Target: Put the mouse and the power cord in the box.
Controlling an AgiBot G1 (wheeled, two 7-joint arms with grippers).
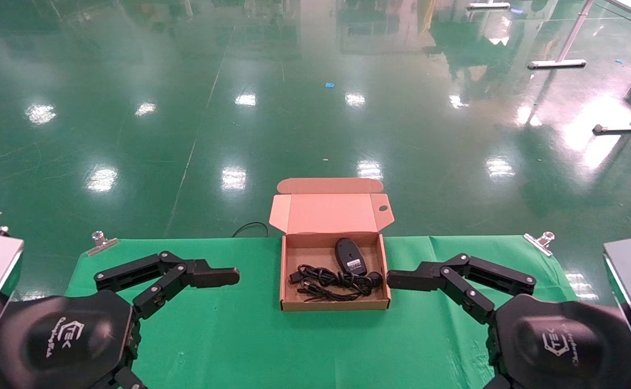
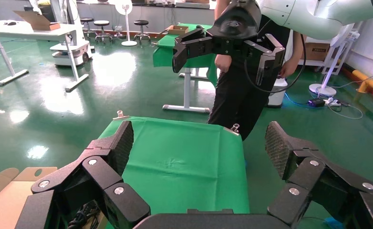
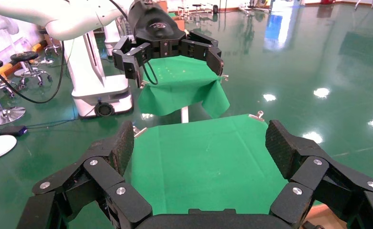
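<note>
Both my jaws are spread wide with nothing in them: left gripper [image 1: 223, 276] and right gripper [image 1: 402, 280] hover either side of the box [image 1: 334, 305] on the green counter [image 1: 228, 335]. Inside, the mouse [image 1: 350, 255] sits just behind the power cord [image 1: 332, 282].

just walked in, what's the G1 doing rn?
Packing job, and both items look packed. The mouse and the power cord lie inside the box, which sits on the green table with its lid up. Nothing is being handled: the left gripper hangs open to the left of the box, and the right gripper hangs open close to the box's right wall, both empty.
</note>
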